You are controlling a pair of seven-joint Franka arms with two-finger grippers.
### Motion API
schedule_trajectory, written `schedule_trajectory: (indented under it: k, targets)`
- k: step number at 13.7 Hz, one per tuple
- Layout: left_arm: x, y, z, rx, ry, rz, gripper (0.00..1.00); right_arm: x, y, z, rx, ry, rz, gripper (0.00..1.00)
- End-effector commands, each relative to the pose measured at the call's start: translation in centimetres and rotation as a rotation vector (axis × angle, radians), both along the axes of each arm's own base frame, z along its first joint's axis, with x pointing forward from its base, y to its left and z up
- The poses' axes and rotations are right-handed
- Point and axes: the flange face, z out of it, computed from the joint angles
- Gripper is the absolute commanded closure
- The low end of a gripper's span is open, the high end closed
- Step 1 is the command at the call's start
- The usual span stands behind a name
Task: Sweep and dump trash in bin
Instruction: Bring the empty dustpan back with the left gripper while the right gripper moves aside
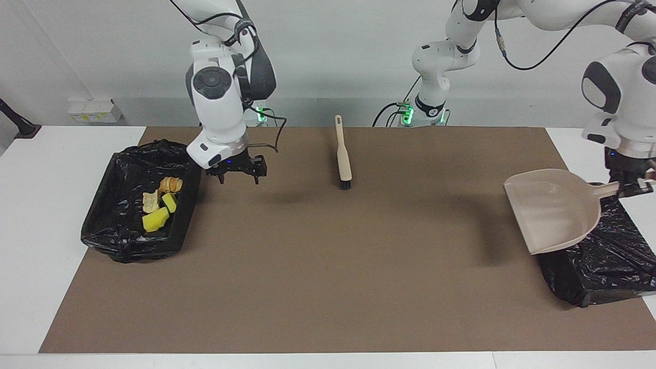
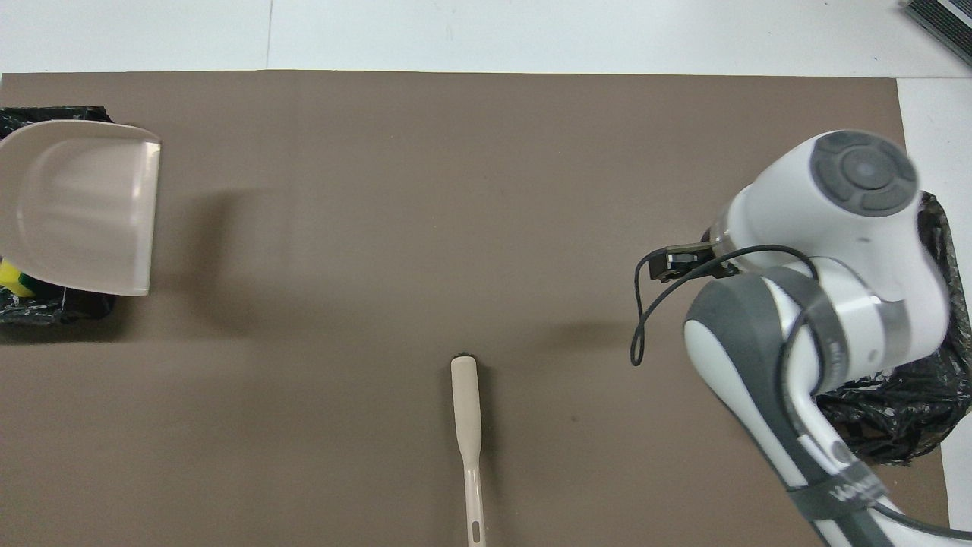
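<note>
Several scraps of trash lie in a black-bagged bin (image 1: 102,205) at the right arm's end of the table: a yellow sponge chunk (image 1: 155,219), a green-and-yellow sponge (image 1: 169,201) and tan bread-like pieces (image 1: 170,184). My right gripper (image 1: 237,175) hangs open and empty beside that bin, well above the mat. My left gripper (image 1: 633,185) is shut on the handle of the beige dustpan (image 1: 553,210), held tilted over a second black-bagged bin (image 1: 605,271). The pan (image 2: 76,205) looks empty. A yellow scrap (image 2: 11,277) peeks out under it.
A beige brush (image 1: 342,154) lies on the brown mat (image 1: 328,266) between the arms, close to the robots' edge; it also shows in the overhead view (image 2: 467,410). In the overhead view the right arm (image 2: 828,251) covers its bin (image 2: 896,403).
</note>
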Motion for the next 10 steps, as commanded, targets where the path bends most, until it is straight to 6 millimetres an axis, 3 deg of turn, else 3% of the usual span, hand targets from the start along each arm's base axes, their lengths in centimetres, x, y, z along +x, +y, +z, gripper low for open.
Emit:
schedule_trajectory:
  k: [1,3,5,8,10]
  targets:
    - [-3.3,-7.4,0.0,-0.039,-0.013,0.113,1.0,-2.3,-2.2,6.8,-0.018,-0.074,-0.012,0.0]
    - [-3.7,-12.4,-0.9,-0.137,-0.039,0.233,1.0,-3.6,-4.0,9.6,-0.019,-0.113,-0.046,0.0]
    - [-4.3,-18.3,-3.4,-0.182,-0.061,0.344,1.0,-4.9,-5.4,12.5,-0.016,-0.159,-0.074,0.0]
    - [-5.0,-27.9,-10.1,-0.294,-0.107,0.545,1.0,-6.0,-7.8,14.2,-0.011,-0.172,-0.119,0.0]
    - [-5.7,-32.4,-13.6,-0.379,-0.14,0.712,1.0,-6.0,-10.9,14.2,0.015,-0.165,-0.181,0.0]
